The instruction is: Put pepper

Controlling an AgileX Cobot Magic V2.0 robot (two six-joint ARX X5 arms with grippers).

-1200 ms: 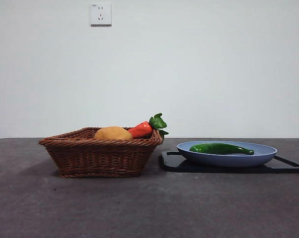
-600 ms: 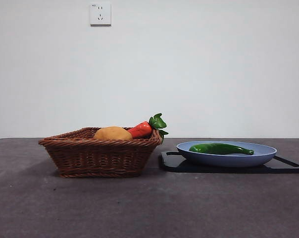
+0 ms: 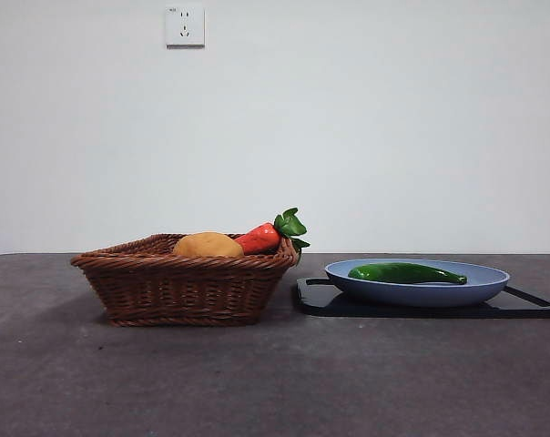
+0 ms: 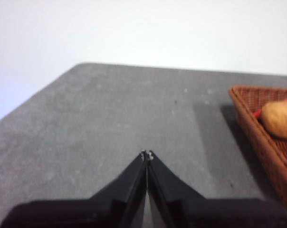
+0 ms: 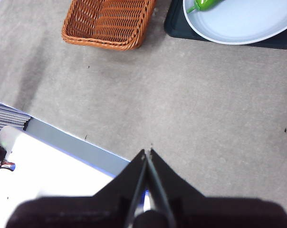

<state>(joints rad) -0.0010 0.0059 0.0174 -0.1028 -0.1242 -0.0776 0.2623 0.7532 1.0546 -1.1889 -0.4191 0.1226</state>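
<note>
- Grey worktop point(image 3: 275, 382) under a white wall carries a wicker basket point(image 3: 184, 287) and, just beside it, a blue plate point(image 3: 421, 289).
- Pepper point(image 3: 407, 272) lies on the plate, untouched.
- Left pincer point(image 4: 147, 154) and right pincer point(image 5: 147, 152) are both closed, well away.
- Nothing begun; next, probably the right one must open and reach the pepper.

No legible text, label, brand or number on anything

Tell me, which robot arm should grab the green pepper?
Probably the right gripper: its camera sees the pepper on the blue plate. The left gripper sees only the basket.
</note>
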